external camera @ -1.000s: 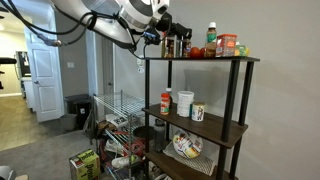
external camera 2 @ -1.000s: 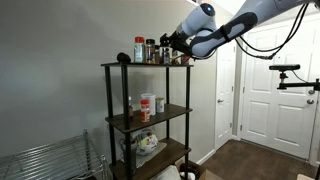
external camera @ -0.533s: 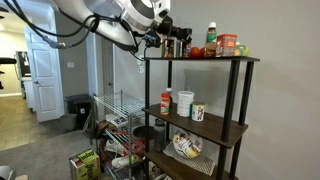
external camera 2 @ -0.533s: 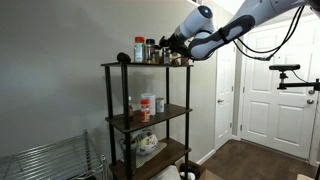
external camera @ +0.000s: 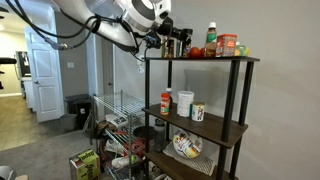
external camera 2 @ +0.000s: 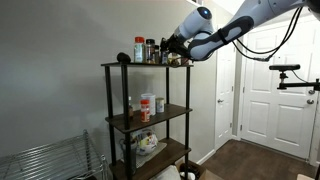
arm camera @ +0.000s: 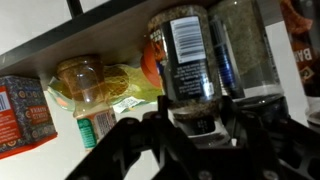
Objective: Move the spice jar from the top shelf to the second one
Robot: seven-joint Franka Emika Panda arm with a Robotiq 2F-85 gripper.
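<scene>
A home is showing here: white panelled doors (external camera 2: 262,85) are standing well behind the fingers (arm camera: 125,140), wood flooring (external camera 2: 262,162) is lying far below them, and groceries (external camera: 228,45) are crowding a storage rack (external camera: 238,95) beside and beneath them.

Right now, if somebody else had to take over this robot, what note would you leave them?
Gripper: shut on the spice jar.
Jar: on the top shelf, apparently not yet lifted.
Done: reach and grasp.
Left: lift the jar clear, bring it down to the second shelf, set it on a bare spot there, let go.
</scene>
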